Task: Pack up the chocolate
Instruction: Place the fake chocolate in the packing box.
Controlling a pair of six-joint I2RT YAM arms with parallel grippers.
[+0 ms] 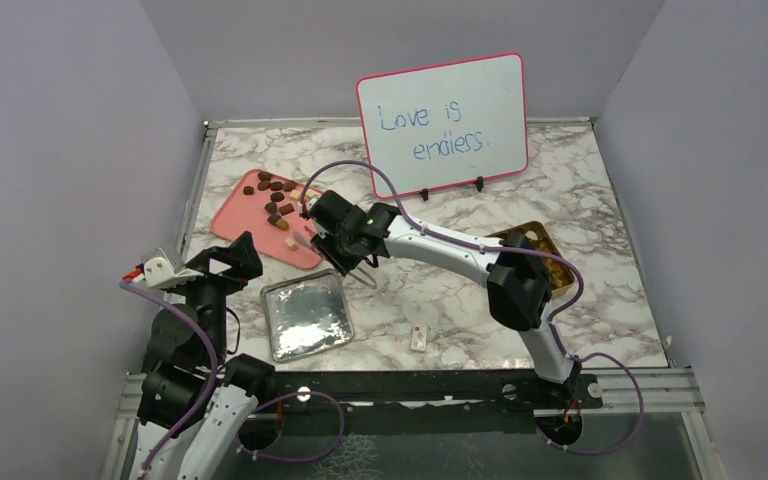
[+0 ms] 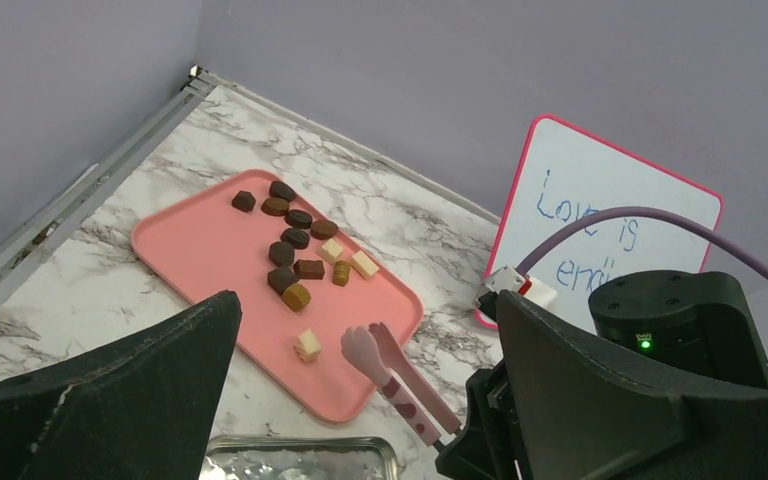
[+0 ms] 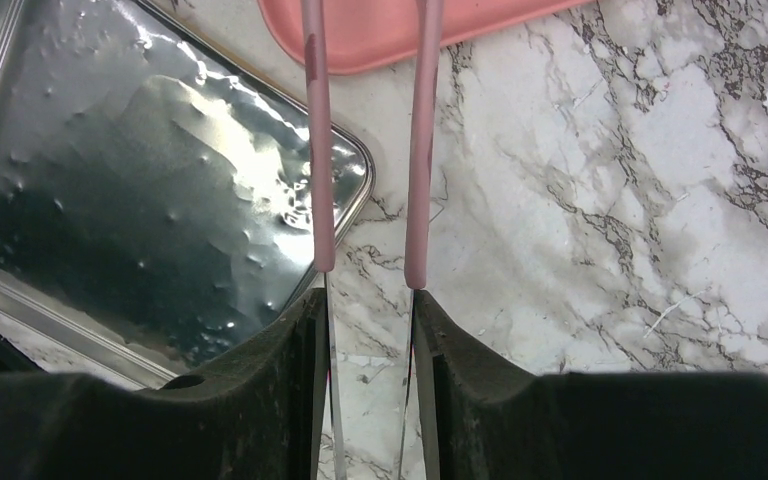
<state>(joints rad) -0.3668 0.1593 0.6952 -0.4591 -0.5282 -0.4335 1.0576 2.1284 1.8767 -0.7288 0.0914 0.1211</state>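
The right arm reaches from the right of the near edge leftward over the desk's middle, elbow raised. Its right gripper pinches slim pink plastic tongs. The left arm sits folded at the near-left corner, with the left gripper spread wide.

**Top view.** The gold box is largely covered by the elbow of the right arm, and its contents cannot be made out. The chocolate pieces are too small to be counted reliably. Any print on the white tag is unreadable.

**Left wrist view.** The handle end of the tongs is hidden behind the right jaws. The whiteboard is covered at its lower right, so its second written line is cut short. The silver tray is cropped by the bottom edge.

**Right wrist view.** The tong tips and most of the pink tray are lost beyond the top edge. The silver tray is cropped at the left edge.
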